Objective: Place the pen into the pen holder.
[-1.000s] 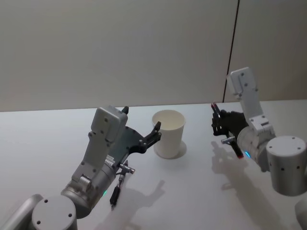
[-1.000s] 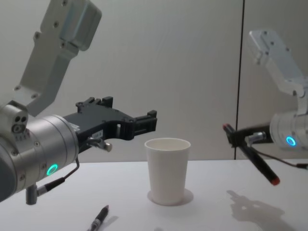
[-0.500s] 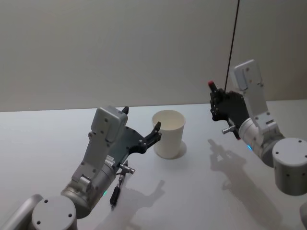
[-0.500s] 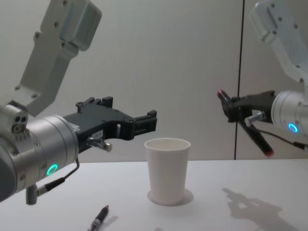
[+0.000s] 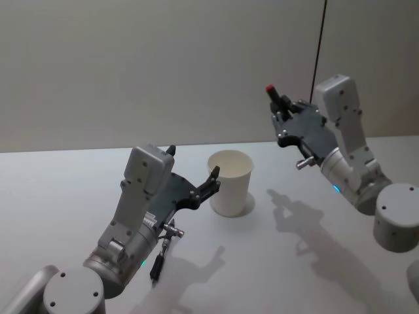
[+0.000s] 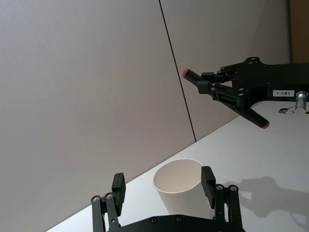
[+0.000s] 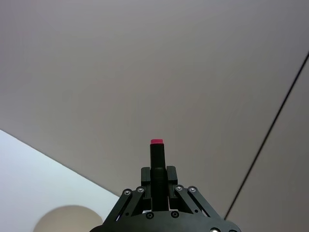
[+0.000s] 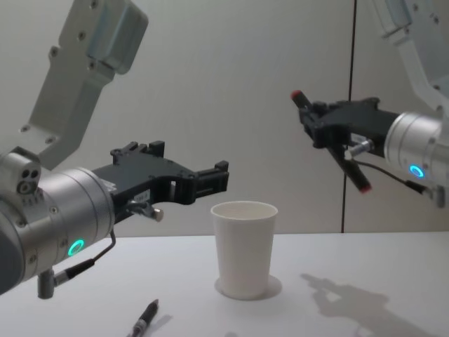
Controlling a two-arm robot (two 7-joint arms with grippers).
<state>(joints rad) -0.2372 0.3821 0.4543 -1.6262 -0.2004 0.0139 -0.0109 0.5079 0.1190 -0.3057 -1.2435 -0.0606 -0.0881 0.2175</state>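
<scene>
Black right gripper (image 8: 316, 121), up high, pinching the red-tipped pen (image 8: 353, 172) mid-barrel on a slant! Out from there, the white paper-cup pen holder (image 8: 243, 246) stands on the table (image 8: 365, 260), lower down and off to the robot's left, well apart. My call: bring the lower tip over the open mouth, tilt the barrel nearer upright, sink it inside before loosening, since that light cup would tip at a nudge. Left gripper (image 8: 219, 178) hovers beside the rim, fingers spread, empty. Another pen (image 8: 146, 318) lies near the front.

Left end effector (image 5: 194, 163) spread wide, held low, right end effector (image 8: 313, 119) high, clamped on pen (image 7: 156, 159)
</scene>
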